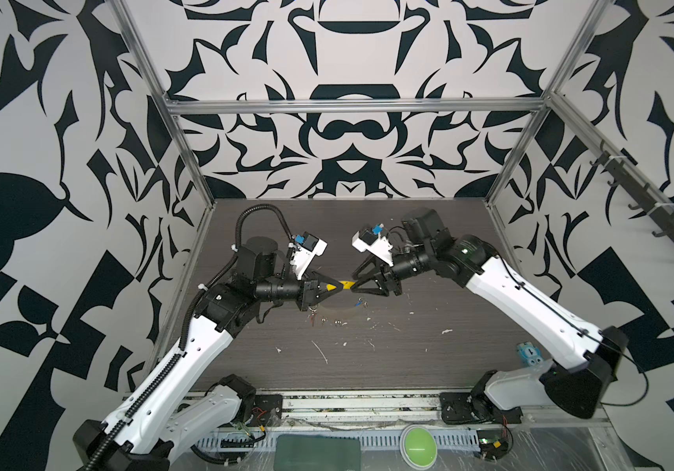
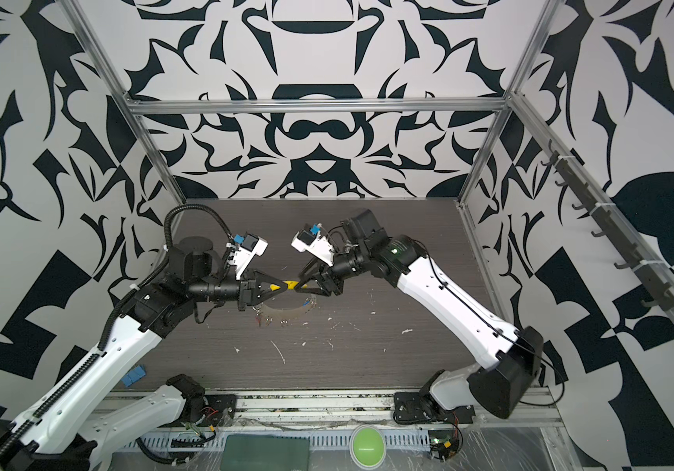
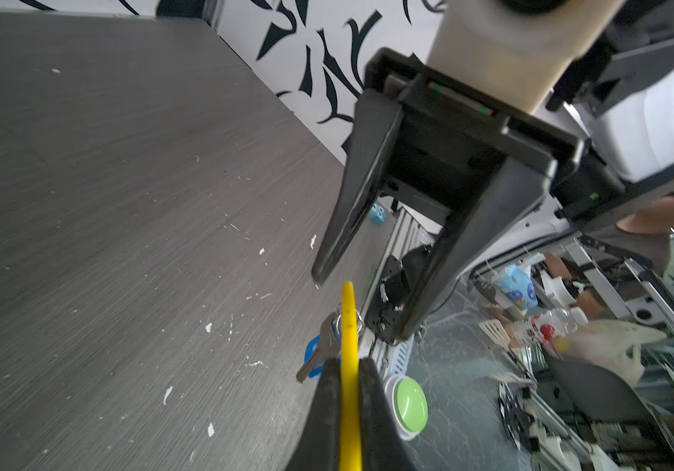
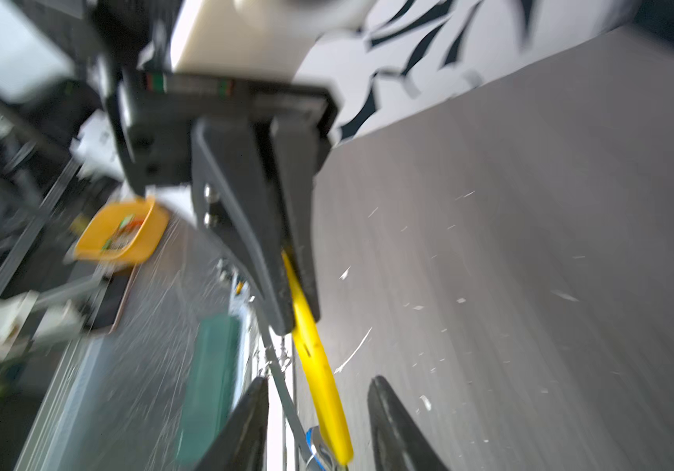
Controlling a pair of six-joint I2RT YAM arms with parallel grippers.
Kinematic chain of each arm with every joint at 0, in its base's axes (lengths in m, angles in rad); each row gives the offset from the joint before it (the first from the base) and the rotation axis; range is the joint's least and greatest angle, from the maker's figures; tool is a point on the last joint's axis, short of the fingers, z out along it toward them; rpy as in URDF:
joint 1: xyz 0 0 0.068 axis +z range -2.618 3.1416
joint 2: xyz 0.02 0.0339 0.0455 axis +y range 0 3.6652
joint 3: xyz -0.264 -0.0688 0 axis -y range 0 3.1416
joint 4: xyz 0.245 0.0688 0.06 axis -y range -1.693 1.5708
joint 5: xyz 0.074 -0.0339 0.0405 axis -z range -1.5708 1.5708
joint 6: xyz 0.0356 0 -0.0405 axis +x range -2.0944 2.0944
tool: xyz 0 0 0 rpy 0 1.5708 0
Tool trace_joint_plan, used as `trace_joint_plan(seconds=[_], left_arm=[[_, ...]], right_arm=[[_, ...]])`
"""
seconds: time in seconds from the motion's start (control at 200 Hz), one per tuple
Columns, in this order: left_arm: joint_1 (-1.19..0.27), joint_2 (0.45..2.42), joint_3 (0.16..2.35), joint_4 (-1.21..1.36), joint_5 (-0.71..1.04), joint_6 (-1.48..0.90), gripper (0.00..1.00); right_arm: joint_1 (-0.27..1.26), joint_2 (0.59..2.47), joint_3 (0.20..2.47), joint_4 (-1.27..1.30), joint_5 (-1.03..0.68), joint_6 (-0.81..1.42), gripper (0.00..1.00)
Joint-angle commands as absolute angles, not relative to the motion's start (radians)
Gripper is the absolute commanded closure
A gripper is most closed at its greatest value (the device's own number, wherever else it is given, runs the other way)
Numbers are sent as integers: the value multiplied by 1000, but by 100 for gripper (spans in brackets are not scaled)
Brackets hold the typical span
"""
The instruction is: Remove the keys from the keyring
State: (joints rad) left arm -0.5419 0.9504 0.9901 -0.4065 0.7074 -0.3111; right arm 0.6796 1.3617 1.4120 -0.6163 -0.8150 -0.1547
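The keyring's yellow sleeve (image 1: pixel 346 284) (image 3: pixel 347 326) hangs above the table between both grippers. My left gripper (image 1: pixel 341 287) (image 3: pixel 349 363) is shut on the sleeve. My right gripper (image 1: pixel 353 282) (image 4: pixel 319 383) is open, its fingers apart on either side of the sleeve (image 4: pixel 319 367) without touching it. The grey wire loop (image 2: pixel 286 316) curves down beneath them. A blue-headed key (image 3: pixel 319 350) (image 1: pixel 357 303) dangles on the ring beside the sleeve. Something small and reddish (image 1: pixel 311 318) hangs under the left gripper, too small to make out.
A light-blue block (image 1: pixel 529 352) lies by the right arm's base and a blue block (image 2: pixel 133 376) by the left arm. A green button (image 1: pixel 417 445) and a dark green pad (image 1: pixel 318 452) sit at the front edge. White specks dot the table (image 1: pixel 368 359).
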Motion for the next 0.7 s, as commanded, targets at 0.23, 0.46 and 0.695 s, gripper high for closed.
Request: trace_joint_plan(seconds=[0.23, 0.46, 0.695], left_arm=[[-552, 914, 874, -51, 238, -652, 100], [-708, 965, 877, -11, -143, -665, 100], [-716, 921, 760, 236, -120, -679, 100]], right_arm=[[685, 1165, 1175, -57, -516, 204, 53], [755, 1189, 1070, 163, -455, 379, 57], [812, 1265, 1042, 321, -509, 502, 61]])
